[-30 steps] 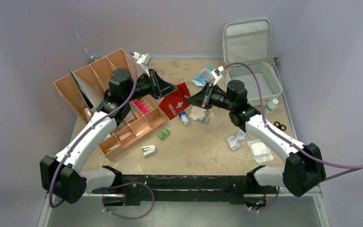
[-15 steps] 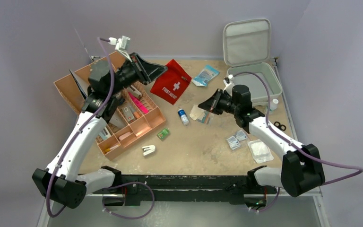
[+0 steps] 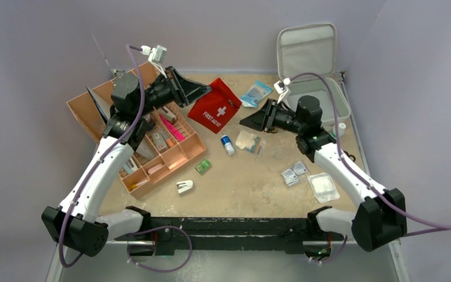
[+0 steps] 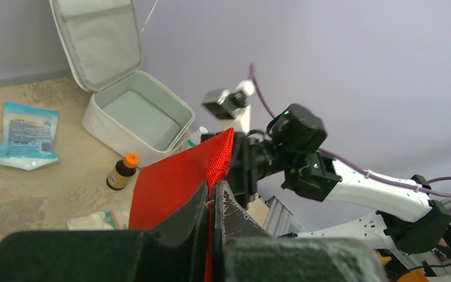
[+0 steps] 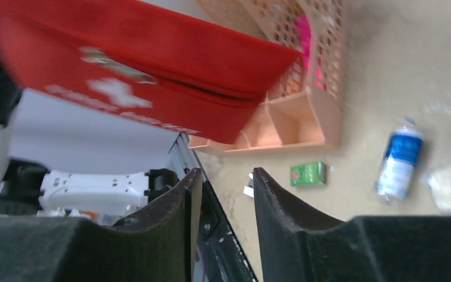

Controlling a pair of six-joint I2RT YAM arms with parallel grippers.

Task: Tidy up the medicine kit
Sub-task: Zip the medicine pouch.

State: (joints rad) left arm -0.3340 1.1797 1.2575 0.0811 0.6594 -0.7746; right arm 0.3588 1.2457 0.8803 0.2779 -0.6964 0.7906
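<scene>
The medicine kit is a light grey case at the back right, open, with its lid standing up and the inside empty. It also shows in the left wrist view. My left gripper is shut on one edge of the red first aid pouch and holds it in the air, left of the kit; in the left wrist view the gripper pinches the red fabric. My right gripper is open and empty, just right of the pouch. In the right wrist view the gripper sits below the pouch.
Tan-orange organizer trays stand at the left. A blue bottle, green box, gauze pads, sachets, a clear packet and a blue packet lie about. A brown bottle stands by the kit.
My left gripper has lifted the red pouch higher and carried it back and left. My right gripper has let go of it, then swung up towards the pouch again.
</scene>
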